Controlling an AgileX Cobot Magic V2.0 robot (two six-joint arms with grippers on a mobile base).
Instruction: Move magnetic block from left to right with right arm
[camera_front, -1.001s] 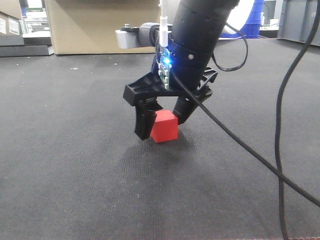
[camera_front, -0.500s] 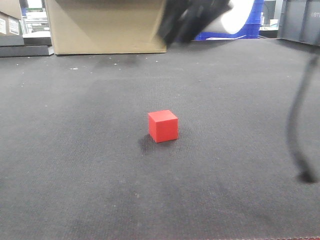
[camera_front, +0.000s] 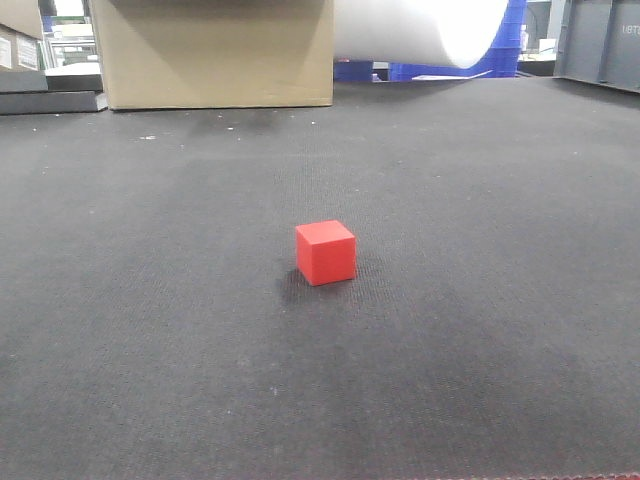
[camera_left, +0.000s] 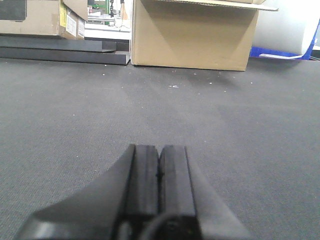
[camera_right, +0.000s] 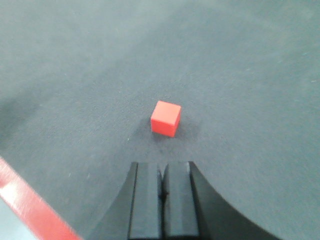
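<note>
The magnetic block (camera_front: 326, 252), a small red cube, rests alone on the dark mat near the middle of the front view. From the right wrist view the same magnetic block (camera_right: 165, 118) lies on the mat a short way beyond my right gripper (camera_right: 162, 167), which is shut and empty, well clear of the cube. My left gripper (camera_left: 159, 149) is shut too, with nothing between its fingers, pointing across bare mat. Neither arm shows in the front view.
A cardboard box (camera_front: 213, 52) stands at the back of the mat, with a white roll (camera_front: 420, 28) to its right. A red table-edge strip (camera_right: 30, 207) runs along the lower left of the right wrist view.
One second ago the right gripper straddled the block on the mat. It has let go, risen out of the front view and shut. The block stays where it was.
</note>
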